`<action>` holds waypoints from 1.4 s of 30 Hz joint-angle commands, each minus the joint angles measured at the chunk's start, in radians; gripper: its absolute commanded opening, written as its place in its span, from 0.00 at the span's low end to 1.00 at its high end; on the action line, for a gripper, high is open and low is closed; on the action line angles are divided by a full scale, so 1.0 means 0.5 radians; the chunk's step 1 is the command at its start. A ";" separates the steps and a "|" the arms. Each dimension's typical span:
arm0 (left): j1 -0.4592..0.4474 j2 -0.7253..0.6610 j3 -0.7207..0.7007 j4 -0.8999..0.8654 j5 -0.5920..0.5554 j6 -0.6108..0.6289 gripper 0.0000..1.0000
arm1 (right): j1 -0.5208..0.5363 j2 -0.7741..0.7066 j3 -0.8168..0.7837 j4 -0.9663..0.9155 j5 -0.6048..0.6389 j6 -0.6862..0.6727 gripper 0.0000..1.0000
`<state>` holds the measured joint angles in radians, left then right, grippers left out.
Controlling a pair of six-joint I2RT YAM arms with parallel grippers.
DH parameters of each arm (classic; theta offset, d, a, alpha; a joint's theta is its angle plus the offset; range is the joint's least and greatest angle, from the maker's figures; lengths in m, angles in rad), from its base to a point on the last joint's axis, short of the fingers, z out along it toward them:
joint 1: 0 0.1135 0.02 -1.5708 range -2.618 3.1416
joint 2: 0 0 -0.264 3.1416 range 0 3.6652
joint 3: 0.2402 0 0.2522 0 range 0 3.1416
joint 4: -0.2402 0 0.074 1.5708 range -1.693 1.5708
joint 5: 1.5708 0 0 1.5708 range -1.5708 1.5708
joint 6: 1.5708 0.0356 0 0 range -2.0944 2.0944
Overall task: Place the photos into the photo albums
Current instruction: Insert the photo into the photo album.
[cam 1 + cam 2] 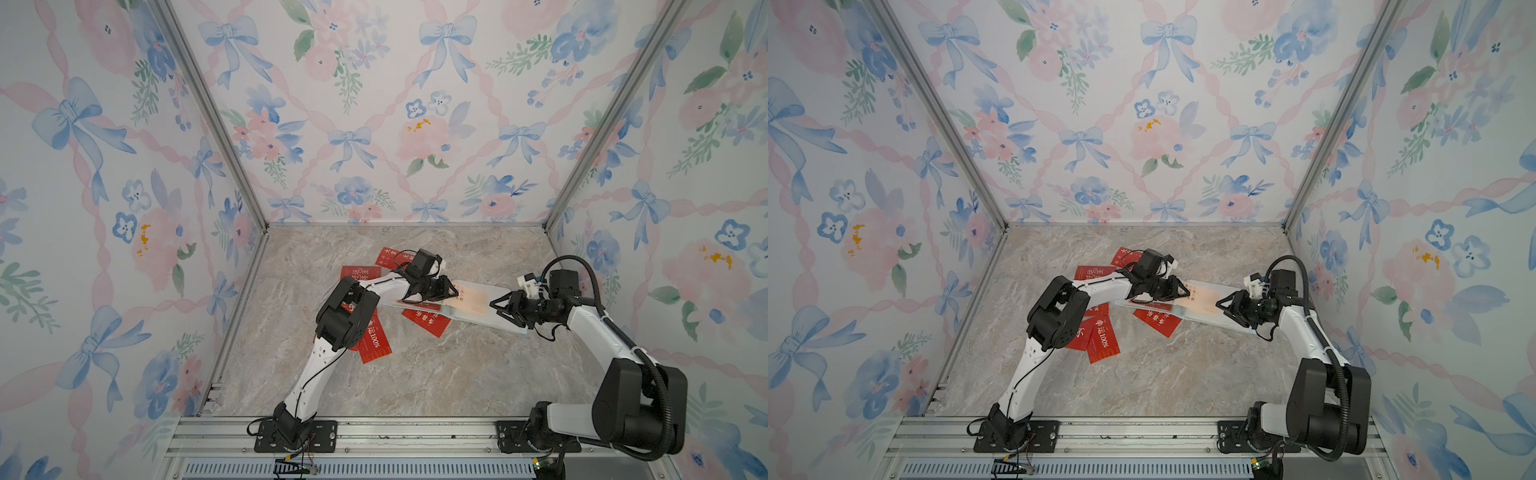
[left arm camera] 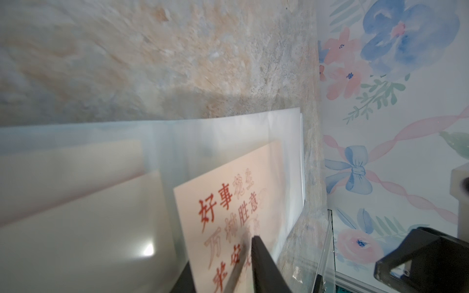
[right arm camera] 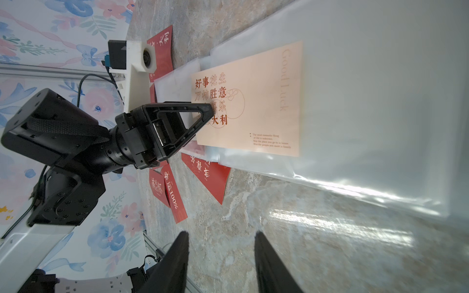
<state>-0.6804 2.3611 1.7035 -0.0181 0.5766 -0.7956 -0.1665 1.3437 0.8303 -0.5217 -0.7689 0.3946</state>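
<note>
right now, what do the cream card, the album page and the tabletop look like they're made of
cream card: thin card stock, matte; it lies flat with crisp edges and no glare.
album page: probably soft translucent plastic film, glossy; the print dims beneath it and light streaks along its edge.
tabletop: marble-look slab, semi-gloss; veining and soft reflections, but real stone or laminate is unclear.

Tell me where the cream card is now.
In both top views the cream card lies on the open album, right of table centre, between the left hand and right hand.
</note>
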 commanded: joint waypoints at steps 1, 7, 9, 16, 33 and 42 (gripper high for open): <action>0.011 -0.077 -0.035 -0.097 -0.070 0.030 0.32 | 0.017 -0.039 0.020 -0.064 0.027 -0.044 0.43; 0.005 -0.141 -0.004 -0.268 -0.287 0.126 0.33 | 0.019 -0.039 0.018 -0.068 0.027 -0.044 0.43; -0.006 -0.139 0.028 -0.328 -0.330 0.150 0.34 | 0.020 -0.040 0.018 -0.064 0.029 -0.044 0.43; -0.071 -0.070 0.145 -0.491 -0.446 0.212 0.33 | 0.020 -0.036 0.019 -0.063 0.024 -0.044 0.43; -0.130 -0.013 0.274 -0.536 -0.472 0.189 0.61 | 0.020 -0.040 0.005 -0.060 0.030 -0.045 0.43; -0.212 0.047 0.348 -0.566 -0.510 0.155 0.62 | 0.022 -0.049 0.002 -0.061 0.026 -0.044 0.43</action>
<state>-0.7689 2.3569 1.8465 -0.2691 0.3359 -0.7113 -0.1661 1.3392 0.8307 -0.5247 -0.7616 0.3878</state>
